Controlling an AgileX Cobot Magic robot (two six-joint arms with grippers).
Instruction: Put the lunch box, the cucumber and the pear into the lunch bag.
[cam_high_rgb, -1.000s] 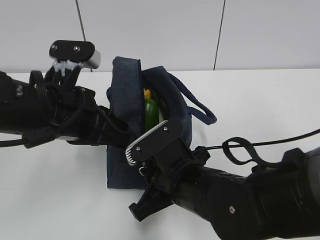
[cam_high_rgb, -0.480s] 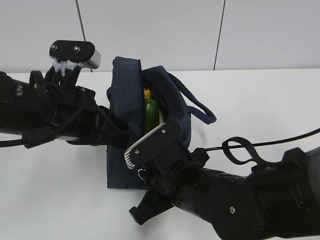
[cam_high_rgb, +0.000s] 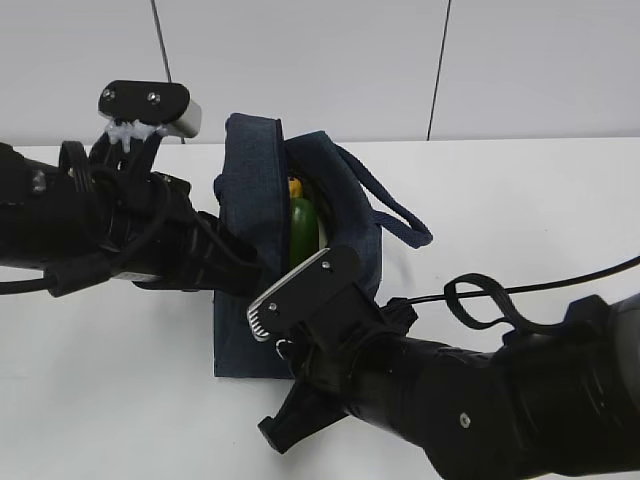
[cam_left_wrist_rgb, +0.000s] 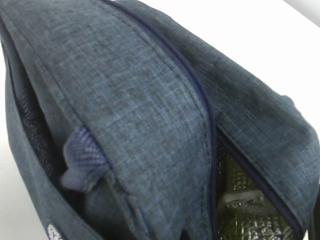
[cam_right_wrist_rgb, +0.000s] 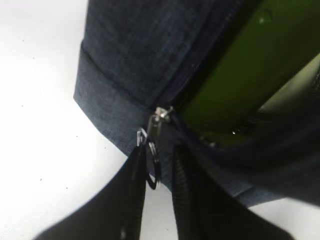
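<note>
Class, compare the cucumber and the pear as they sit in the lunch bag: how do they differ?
The cucumber is green; the pear is yellow. A long stretch of the cucumber shows in the opening; only a small bit of the pear peeks out beyond it. Both lie inside the lunch bag, which is still unzipped.

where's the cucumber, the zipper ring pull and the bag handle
cucumber (cam_high_rgb: 303, 232): exterior view, green side showing in the bag's opening
zipper ring pull (cam_right_wrist_rgb: 153, 161): right wrist view, silver ring below the slider
bag handle (cam_high_rgb: 398, 213): exterior view, strap loop lying right of the bag
</note>
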